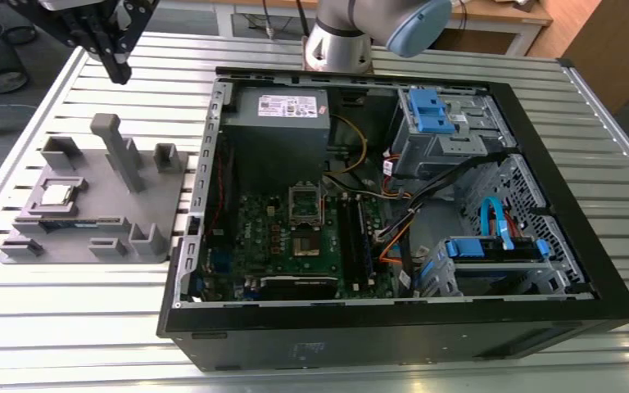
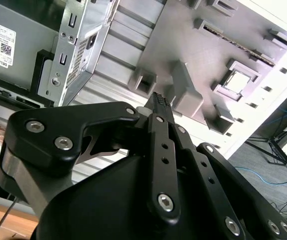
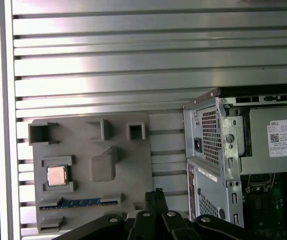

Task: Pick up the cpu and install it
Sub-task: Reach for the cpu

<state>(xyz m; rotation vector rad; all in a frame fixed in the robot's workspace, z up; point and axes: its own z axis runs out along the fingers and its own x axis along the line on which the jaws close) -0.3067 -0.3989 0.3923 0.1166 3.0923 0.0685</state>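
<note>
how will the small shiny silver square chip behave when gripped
Likely stiff and light: the small flat silver square chip looks thin. Its shiny metal top may be slippery. Raised walls of the grey fixture plate hem it, so pushes probably won't slide it.

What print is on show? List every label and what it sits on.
White sticker on the power supply: print too small to read.
Small white sticker on the computer case rear panel: too small to read.
cpu: no legible marking.
</note>
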